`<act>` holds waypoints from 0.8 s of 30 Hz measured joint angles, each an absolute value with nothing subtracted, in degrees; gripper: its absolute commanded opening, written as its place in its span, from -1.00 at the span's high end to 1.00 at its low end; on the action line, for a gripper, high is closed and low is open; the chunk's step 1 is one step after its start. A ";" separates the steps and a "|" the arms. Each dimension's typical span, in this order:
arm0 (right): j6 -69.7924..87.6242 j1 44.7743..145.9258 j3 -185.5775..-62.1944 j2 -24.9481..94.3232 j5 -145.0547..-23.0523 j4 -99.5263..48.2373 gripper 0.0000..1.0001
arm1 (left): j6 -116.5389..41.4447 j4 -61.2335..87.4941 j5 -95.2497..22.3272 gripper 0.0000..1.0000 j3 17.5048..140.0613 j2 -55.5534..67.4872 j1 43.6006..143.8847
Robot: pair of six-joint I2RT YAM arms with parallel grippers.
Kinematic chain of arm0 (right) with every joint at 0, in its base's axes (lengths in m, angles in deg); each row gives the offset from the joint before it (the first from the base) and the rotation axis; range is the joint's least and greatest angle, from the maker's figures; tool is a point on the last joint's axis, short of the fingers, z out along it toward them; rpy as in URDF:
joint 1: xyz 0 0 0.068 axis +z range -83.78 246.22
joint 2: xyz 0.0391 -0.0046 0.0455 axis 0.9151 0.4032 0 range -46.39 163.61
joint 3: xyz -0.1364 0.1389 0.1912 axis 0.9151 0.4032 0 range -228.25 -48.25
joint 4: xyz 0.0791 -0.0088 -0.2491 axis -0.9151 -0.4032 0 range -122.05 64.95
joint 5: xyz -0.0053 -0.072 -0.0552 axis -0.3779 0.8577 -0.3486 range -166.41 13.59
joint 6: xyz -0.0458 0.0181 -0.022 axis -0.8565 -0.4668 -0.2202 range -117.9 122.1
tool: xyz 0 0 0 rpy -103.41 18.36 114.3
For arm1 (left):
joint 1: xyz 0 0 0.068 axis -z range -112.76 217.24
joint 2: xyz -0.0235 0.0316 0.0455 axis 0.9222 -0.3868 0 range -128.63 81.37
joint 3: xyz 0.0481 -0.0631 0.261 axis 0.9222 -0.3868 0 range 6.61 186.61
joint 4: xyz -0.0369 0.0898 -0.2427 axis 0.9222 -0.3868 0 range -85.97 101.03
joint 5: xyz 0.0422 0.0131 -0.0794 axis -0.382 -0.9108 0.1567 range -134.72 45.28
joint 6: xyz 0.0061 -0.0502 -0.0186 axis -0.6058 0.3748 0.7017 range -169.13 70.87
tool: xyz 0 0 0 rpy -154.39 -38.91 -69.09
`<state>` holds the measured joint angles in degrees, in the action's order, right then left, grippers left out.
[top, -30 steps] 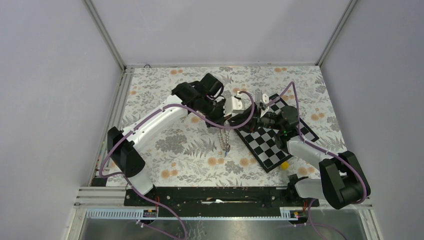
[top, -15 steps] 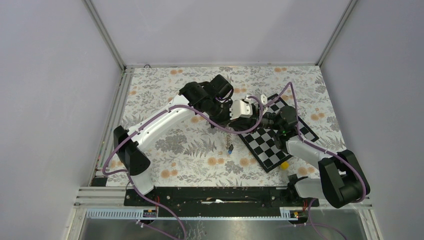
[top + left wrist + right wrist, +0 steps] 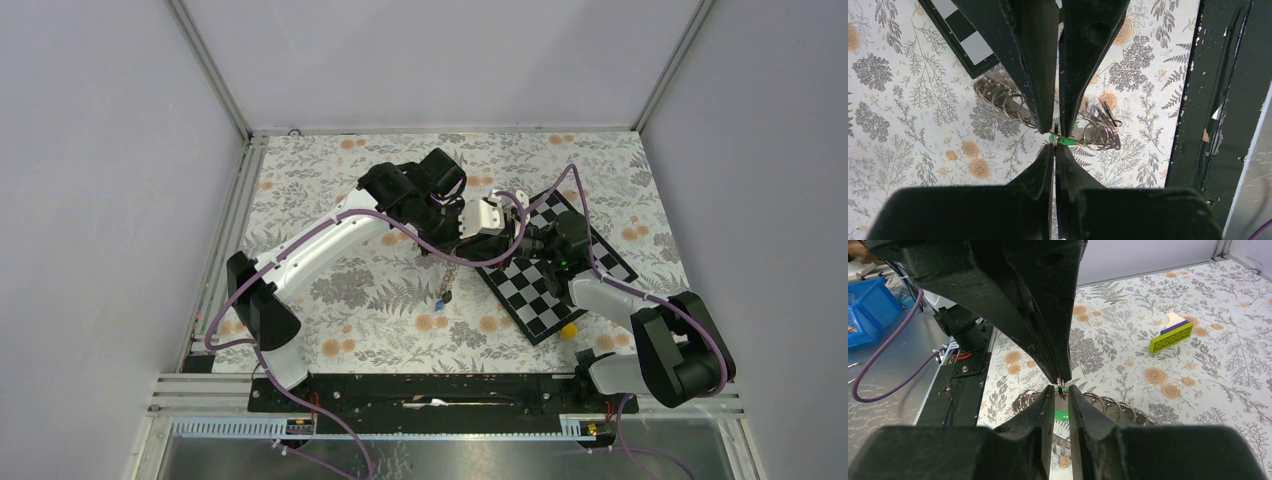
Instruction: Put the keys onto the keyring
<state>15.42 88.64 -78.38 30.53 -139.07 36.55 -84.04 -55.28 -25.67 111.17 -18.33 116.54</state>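
Note:
The keyring point(image 3: 448, 278) is a chain of silver rings hanging from where my two grippers meet above the floral table. A small dark-and-blue key point(image 3: 441, 301) hangs at its lower end. My left gripper point(image 3: 1054, 146) is shut on the top ring. My right gripper point(image 3: 1060, 390) faces it tip to tip, jaws a narrow gap apart with that ring's edge between them. The ring coils point(image 3: 1003, 102) stretch below both, also in the right wrist view point(image 3: 1115, 407). A bright green key point(image 3: 1066, 141) shows among the rings and through my right fingers' gap point(image 3: 1061, 415).
The black-and-white checkerboard point(image 3: 545, 288) lies under the right arm. A small yellow block point(image 3: 568, 329) sits at its near corner. A yellow-green brick point(image 3: 1171, 336) lies on the table. A blue bin point(image 3: 868, 310) stands beyond the black base rail point(image 3: 430, 388).
The left gripper moved right and met the right gripper's tips. The hanging chain shortened and its lower end with the key swung left.

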 measured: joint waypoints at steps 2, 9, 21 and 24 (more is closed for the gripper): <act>15.88 88.64 -78.38 30.58 -139.07 36.90 0.65 | -84.04 -55.25 -25.65 1.00 111.17 -18.33 116.54; 17.15 88.72 -78.38 30.75 -139.11 37.60 0.86 | -84.00 -55.17 -25.46 1.00 111.17 -18.33 116.54; 17.78 88.72 -78.38 30.86 -139.48 37.01 1.00 | -83.26 -53.11 -24.41 0.63 109.24 -17.93 115.62; 18.44 88.72 -78.38 30.18 -139.35 36.88 1.00 | -82.47 -49.22 -21.15 0.41 106.36 -16.21 113.68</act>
<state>18.44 88.72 -78.38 30.18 -139.35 36.88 -82.47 -49.22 -21.15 106.36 -16.21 113.68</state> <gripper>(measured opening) 0.017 0.206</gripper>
